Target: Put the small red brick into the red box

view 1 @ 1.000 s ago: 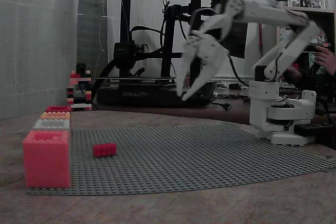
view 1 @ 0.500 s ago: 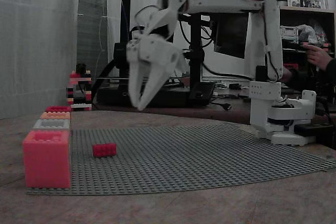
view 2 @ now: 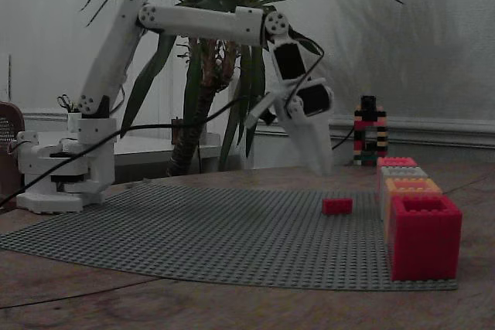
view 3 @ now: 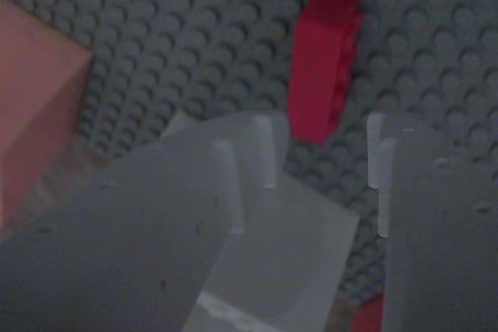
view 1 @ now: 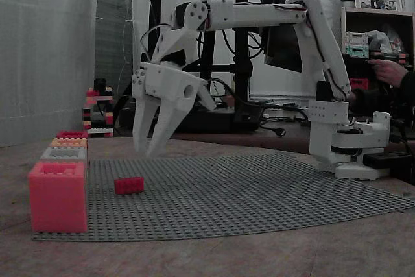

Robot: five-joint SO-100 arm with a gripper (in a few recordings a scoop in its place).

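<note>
White plastic hand (view 1: 148, 150), two long fingers spread apart and pointing down, nothing between them; it hangs above the grey studded baseplate (view 1: 259, 192), clear of its surface. In the wrist view the gap between the fingers lines up roughly with the small red brick (view 3: 323, 64), which lies ahead of the tips; the spread looks wide enough to straddle the brick's short side, a likely reason for this pose.

Small red brick (view 1: 128, 185): lying flat on the baseplate, studs facing sideways, below and a little left of the hand in a fixed view, apart from every box.

Red box (view 1: 57, 196): open-topped, at the near left corner of the baseplate in a fixed view, first in a row with a grey box (view 1: 63, 153), an orange box (view 1: 69, 142) and another red one behind. The brick sits near this box, so the carry should be short.

Stack of mixed-colour bricks (view 1: 97, 111): upright beyond the row, off the plate.

Arm base (view 1: 347, 141): on the bench at the plate's far right edge.

Hard to make out: dim light throughout; the fingers are blurred in the wrist view; the red box's interior is hidden; the pink block (view 3: 35, 106) at the wrist view's left edge is cut off; a red patch at its bottom edge cannot be identified.
</note>
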